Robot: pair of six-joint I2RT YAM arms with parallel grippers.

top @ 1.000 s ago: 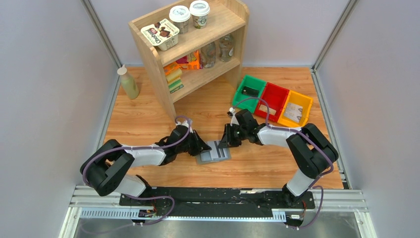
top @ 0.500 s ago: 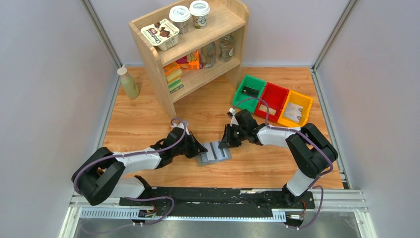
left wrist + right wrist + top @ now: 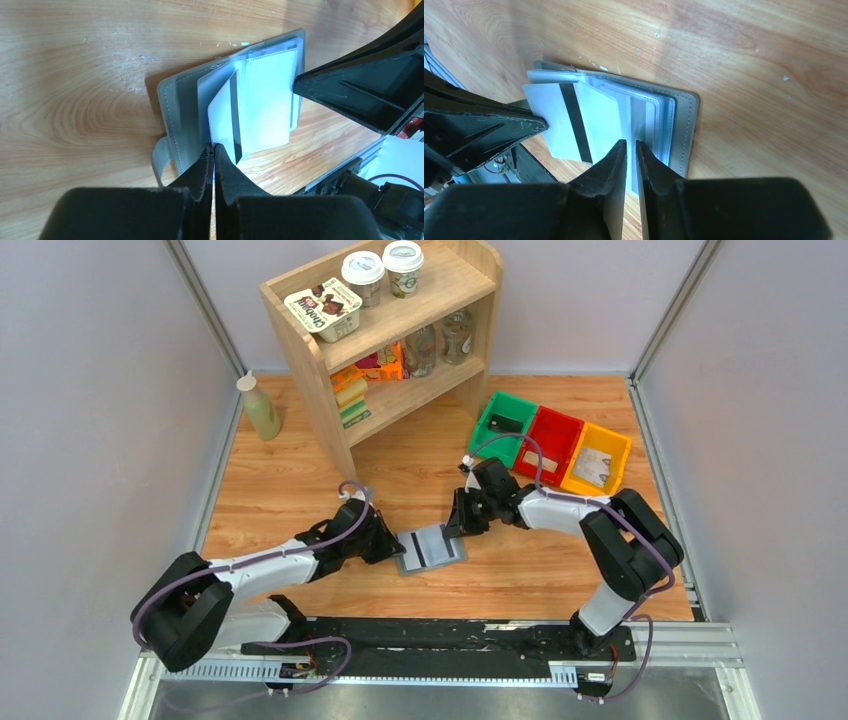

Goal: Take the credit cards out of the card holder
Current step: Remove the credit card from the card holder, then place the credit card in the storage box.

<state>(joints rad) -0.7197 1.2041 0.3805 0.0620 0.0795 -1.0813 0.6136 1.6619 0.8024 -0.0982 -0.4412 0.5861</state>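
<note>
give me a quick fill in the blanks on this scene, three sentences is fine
1. The left tool is shut on a card that has a ___ stripe.
2. The card holder lies ___ on the table.
3. Between the green bin and the yellow bin sits a ___ bin.

Missing words: black; open; red

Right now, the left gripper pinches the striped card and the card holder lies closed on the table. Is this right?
Not quite. The left gripper does pinch the striped card, but the card holder lies open on the table, as the left wrist view shows.
</note>
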